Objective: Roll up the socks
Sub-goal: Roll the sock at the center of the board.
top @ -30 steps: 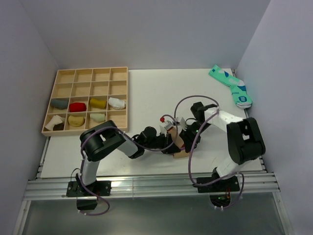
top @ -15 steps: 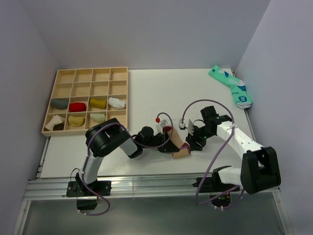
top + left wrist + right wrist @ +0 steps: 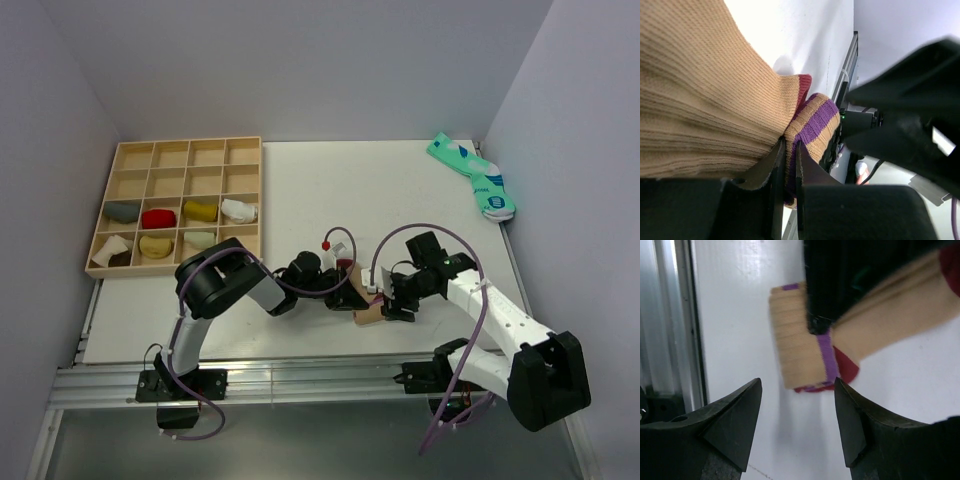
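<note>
No text, label, brand, number or sign can be read in any of the views. On the tan sock (image 3: 792, 345) only purple stripes and red parts are seen. On the teal socks (image 3: 470, 172), at about two o'clock on the table (image 3: 330, 190), blue and white marks are seen, but no letters can be made out in them.

right end effector (image 3: 397, 303): drawn back to the right off the tan sock (image 3: 366, 317), then returned beside its near end; jaws spread wider. right arm: elbow swung out right.
</note>
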Tool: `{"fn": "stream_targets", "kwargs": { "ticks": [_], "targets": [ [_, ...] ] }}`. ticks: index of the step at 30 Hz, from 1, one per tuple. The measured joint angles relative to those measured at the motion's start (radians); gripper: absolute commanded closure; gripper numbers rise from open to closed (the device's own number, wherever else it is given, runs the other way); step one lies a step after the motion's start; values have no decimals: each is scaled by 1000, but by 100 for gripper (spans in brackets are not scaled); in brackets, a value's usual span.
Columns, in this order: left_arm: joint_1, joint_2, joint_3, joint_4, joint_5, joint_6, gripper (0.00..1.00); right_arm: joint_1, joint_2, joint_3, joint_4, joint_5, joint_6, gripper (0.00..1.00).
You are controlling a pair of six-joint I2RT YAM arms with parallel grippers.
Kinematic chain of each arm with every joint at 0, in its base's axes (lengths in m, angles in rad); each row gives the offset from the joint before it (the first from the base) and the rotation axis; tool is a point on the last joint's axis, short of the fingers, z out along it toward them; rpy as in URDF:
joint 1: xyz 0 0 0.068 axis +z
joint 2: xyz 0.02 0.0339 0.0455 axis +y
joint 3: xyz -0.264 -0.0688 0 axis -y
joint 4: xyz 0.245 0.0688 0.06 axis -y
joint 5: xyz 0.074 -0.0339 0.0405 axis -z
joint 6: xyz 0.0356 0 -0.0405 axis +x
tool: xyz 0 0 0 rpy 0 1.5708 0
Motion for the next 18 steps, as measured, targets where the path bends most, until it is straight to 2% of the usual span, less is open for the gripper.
{"fn": "stream_targets", "kwargs": {
  "ticks": [7, 18],
  "targets": [
    [1, -12, 4, -42, -4, -11, 100, 111, -7, -47, 23, 19, -13, 33],
    [6, -12, -7, -35, 3, -27, 100, 182, 6, -98, 141, 90, -8, 35]
  ]
}}
